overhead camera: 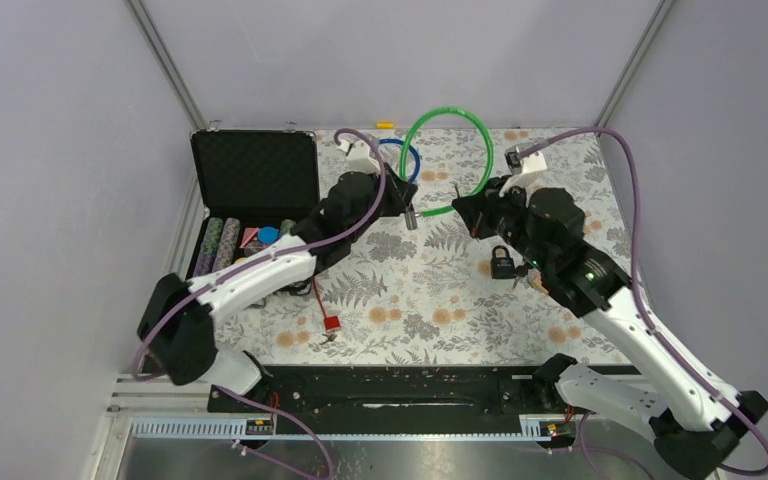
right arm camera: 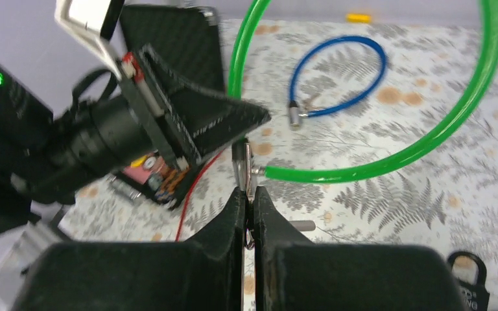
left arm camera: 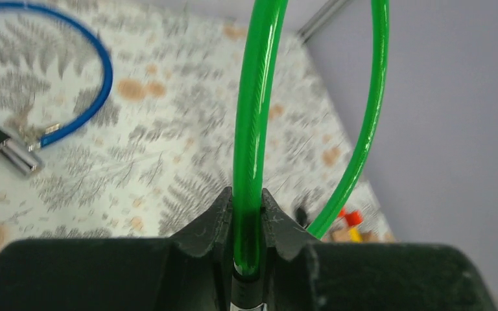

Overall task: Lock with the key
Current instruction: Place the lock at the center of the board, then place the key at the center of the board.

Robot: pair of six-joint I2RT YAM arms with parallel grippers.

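White-and-black arms (overhead camera: 260,275), purple cables (overhead camera: 632,215)

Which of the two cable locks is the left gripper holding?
The green cable lock, clamped in the left gripper; the blue cable lock lies untouched on the table.

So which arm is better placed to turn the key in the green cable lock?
Right. The right gripper pinches what looks like the small metal key, still clear of the barrel of the green cable lock; the left gripper is clamped on the cable, steadying it.
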